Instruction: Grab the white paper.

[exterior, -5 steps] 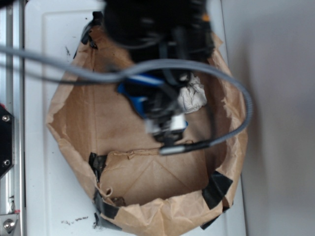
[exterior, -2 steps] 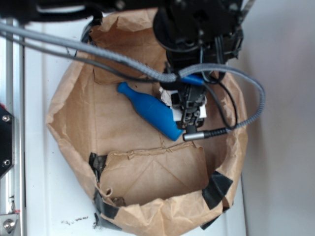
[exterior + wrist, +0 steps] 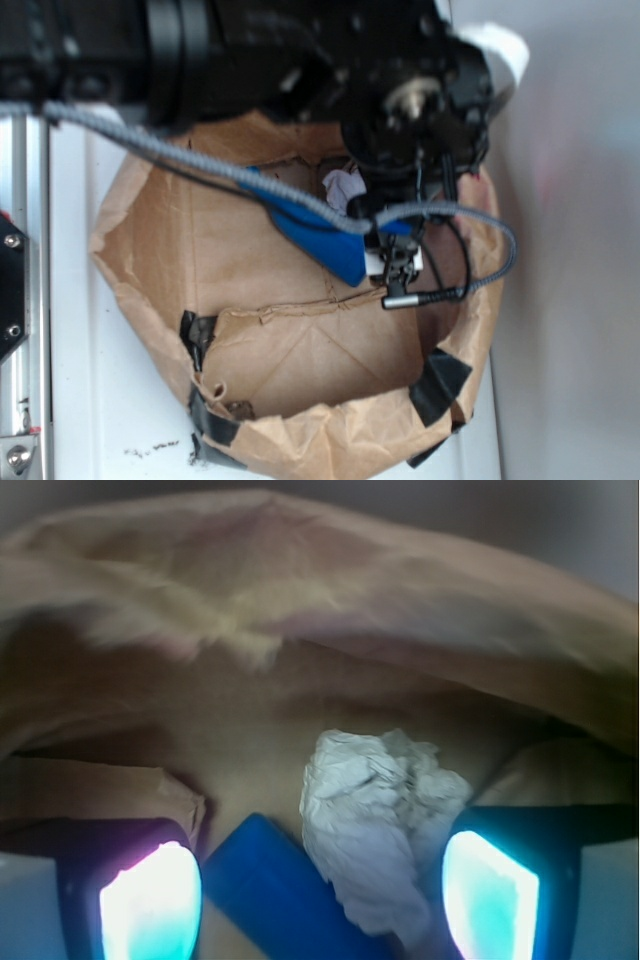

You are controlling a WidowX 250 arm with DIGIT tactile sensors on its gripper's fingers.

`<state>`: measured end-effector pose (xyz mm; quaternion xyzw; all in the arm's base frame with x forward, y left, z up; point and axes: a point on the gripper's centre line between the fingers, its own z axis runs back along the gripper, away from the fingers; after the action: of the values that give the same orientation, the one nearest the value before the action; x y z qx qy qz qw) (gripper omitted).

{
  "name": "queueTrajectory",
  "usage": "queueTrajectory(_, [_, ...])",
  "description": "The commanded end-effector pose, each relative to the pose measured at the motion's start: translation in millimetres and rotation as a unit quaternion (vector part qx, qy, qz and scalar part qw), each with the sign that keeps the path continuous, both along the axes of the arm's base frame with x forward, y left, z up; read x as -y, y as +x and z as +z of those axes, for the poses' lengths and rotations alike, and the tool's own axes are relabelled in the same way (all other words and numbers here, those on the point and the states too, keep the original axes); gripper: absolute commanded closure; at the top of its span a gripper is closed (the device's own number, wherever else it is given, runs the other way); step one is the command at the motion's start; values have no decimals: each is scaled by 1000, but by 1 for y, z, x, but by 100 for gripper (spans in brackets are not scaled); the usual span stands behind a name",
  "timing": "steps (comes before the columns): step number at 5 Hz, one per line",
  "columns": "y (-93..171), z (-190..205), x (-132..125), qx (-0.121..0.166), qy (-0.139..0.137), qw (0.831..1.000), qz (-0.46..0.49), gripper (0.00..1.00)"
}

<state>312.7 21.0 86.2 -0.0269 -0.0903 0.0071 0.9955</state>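
Gripper (image 3: 318,895) spread wide, as you can see in the wrist view: both fingers (image 3: 148,900) glow pale cyan at the bottom corners of the frame with a broad gap between them. White paper (image 3: 375,825) sits in that gap, well toward the right-hand finger and very nearly against it; you cannot tell whether the two touch. Nothing is pinched.

Paper itself: crumpled off-white wad with grey creases, lying on the floor of the brown paper bag (image 3: 300,610). Blue bottle (image 3: 275,890) lies just beside the wad on its left, also between the fingers, apparently touching or overlapping the wad's lower edge.

From the exterior view you get only a sliver of the white paper (image 3: 343,186), peeking out beside the dark arm (image 3: 300,60) near the back of the bag. The blue bottle (image 3: 320,240) lies on its side, slanting down toward the bag's middle, partly covered by a grey cable (image 3: 200,165) that crosses over the bag opening. The gripper (image 3: 398,268) hangs inside the bag just right of the bottle's lower end; its opening is not readable from this angle.

The brown paper bag (image 3: 150,260) stands open on a white surface (image 3: 75,380), black tape (image 3: 438,385) patching its rim at the near corners.
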Motion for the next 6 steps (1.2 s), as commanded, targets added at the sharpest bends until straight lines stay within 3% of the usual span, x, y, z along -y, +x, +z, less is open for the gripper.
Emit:
queueTrajectory(1, [22, -45, 7, -12, 52, 999, -2, 0])
queueTrajectory(2, [26, -81, 8, -47, 81, 996, 3, 0])
queueTrajectory(3, [27, -94, 10, -52, 99, 994, 2, 100])
queueTrajectory(4, [29, -69, 9, -27, 73, 997, -1, 100])
queueTrajectory(6, [7, 30, -8, 62, -23, 998, -18, 100])
